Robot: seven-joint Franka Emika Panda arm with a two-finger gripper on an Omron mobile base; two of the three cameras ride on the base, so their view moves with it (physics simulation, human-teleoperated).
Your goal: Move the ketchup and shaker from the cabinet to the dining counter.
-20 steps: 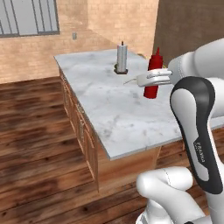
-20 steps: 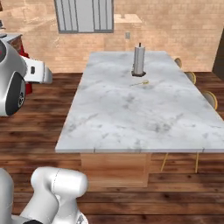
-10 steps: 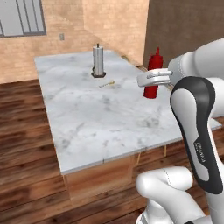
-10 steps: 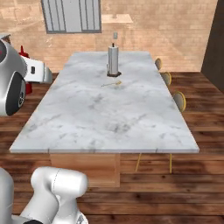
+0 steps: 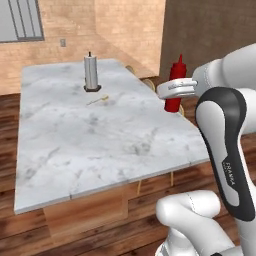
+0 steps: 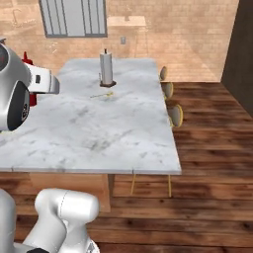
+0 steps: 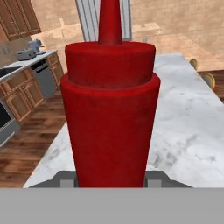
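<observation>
My gripper (image 5: 170,91) is shut on the ketchup (image 5: 176,74), a slim red squeeze bottle with a tapered nozzle, and holds it upright in the air. In the hand view the ketchup (image 7: 109,109) stands close between my fingertips, with the gripper (image 7: 109,181) clamped low on its body. From the right base view the ketchup (image 6: 32,98) peeks out behind my arm, level with the left edge of the dining counter (image 6: 113,128). The white-grey marble dining counter (image 5: 75,135) stretches ahead of me. The shaker and the cabinet are out of view.
A paper towel holder (image 5: 91,72) stands at the counter's far end, with a small yellow item (image 5: 98,100) lying near it. Yellow-legged stools (image 6: 175,114) line the right edge. Lower wooden drawer units and a dishwasher (image 7: 43,76) sit far left in the hand view.
The whole scene has shifted as the base drove and turned: the dining counter now lies farther left in the base views, at about the same distance. The ketchup stays in my grip, arm pose unchanged.
</observation>
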